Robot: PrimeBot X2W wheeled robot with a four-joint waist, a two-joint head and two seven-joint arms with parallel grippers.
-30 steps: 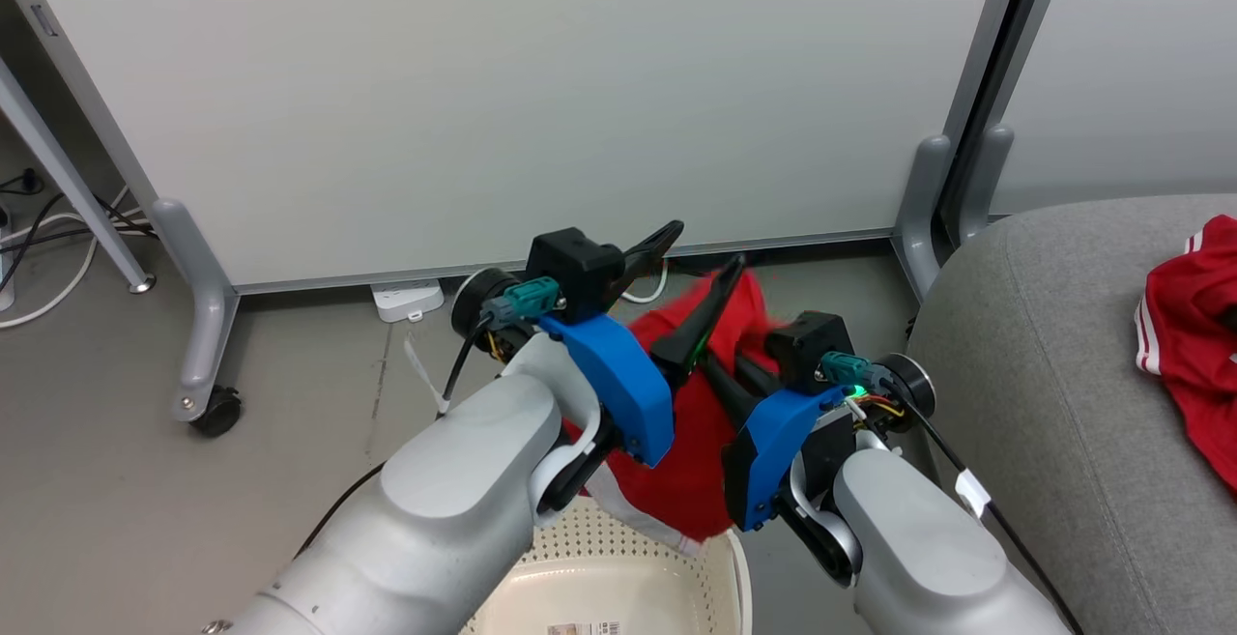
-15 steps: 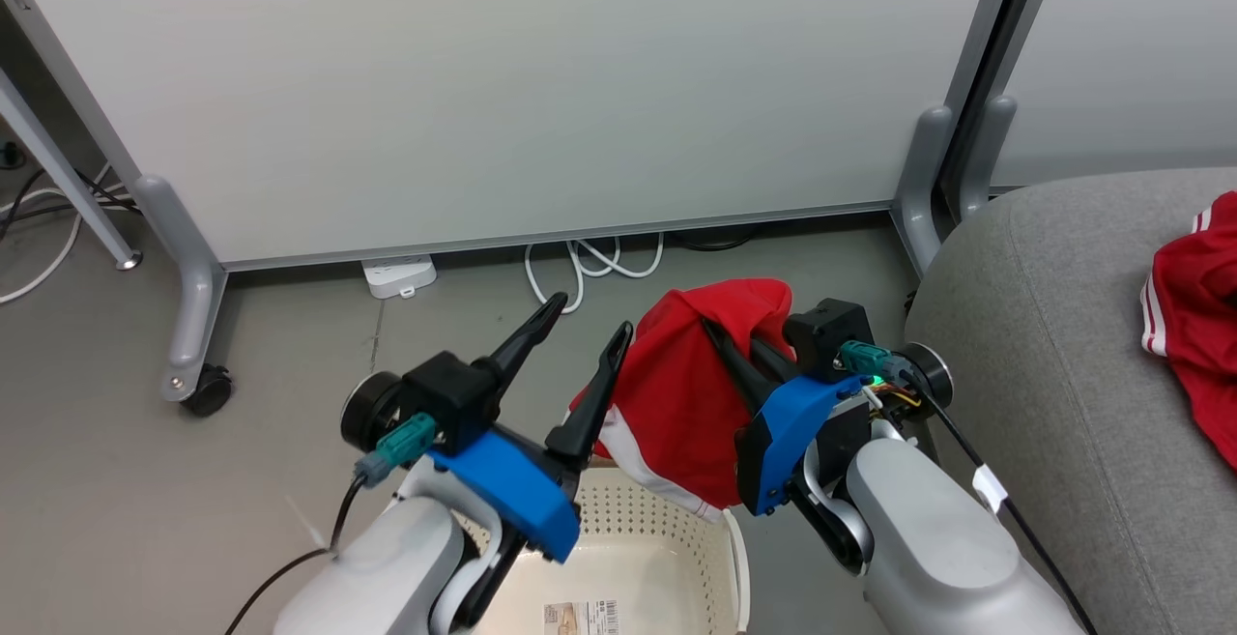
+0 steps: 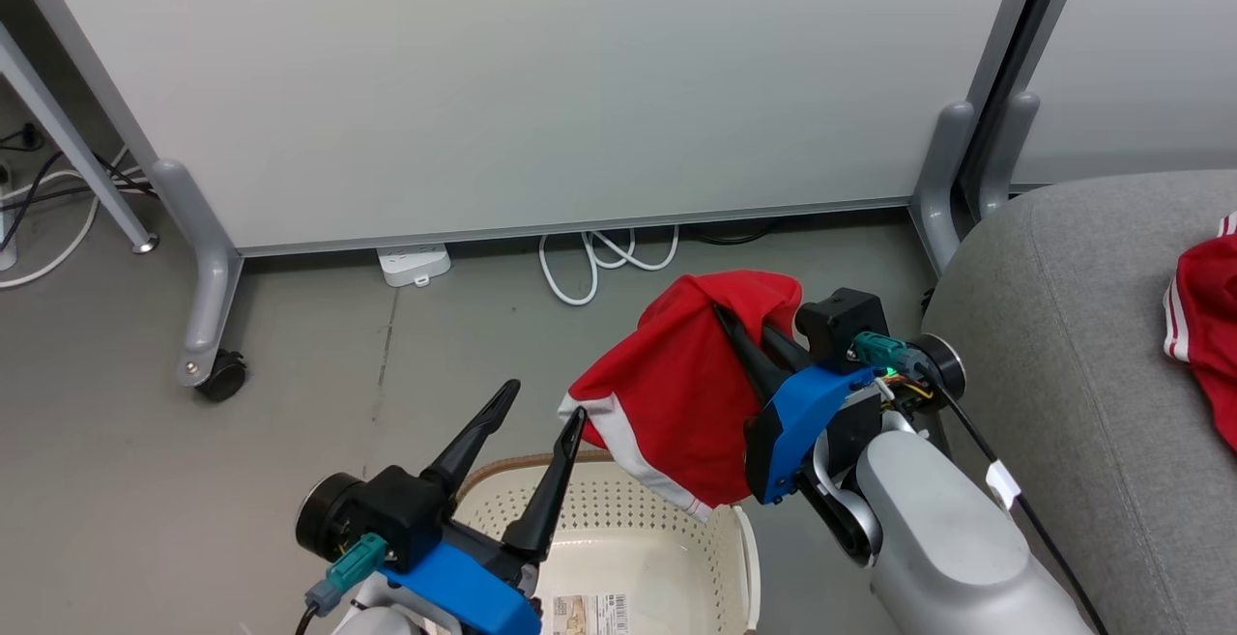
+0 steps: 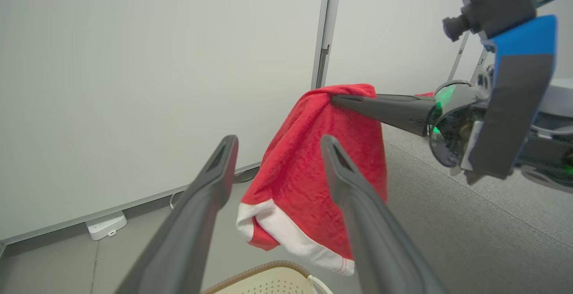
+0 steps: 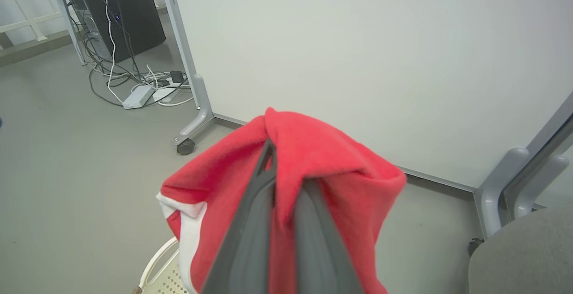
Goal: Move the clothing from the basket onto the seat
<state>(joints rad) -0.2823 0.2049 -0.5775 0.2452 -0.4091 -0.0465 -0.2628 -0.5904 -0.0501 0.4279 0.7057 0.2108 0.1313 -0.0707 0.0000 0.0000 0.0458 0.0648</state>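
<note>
Right gripper, head view: forearm reaches up and away from the near right, fingers together and clamped on a fold of the held garment, which hangs red with a white hem just above the far right part of the basket and clear of it. Left gripper: low at near left over the basket's far rim, fingers spread with nothing between them, its right fingertip just beside the hem; contact cannot be told. Second garment lies on the seat at far right, well apart from the basket. Left wrist view: left gripper fingers wide apart and pointing up at the held garment; right gripper enters from the right, tip buried in the cloth's top fold; basket rim below. Right wrist view: right gripper closed, held garment draped over both fingers; basket at near left, seat corner at near right. Versus 0.5 s ago: left arm has dropped lower and nearer, away from the cloth; right grip unchanged, the whole view slightly shifted.
</note>
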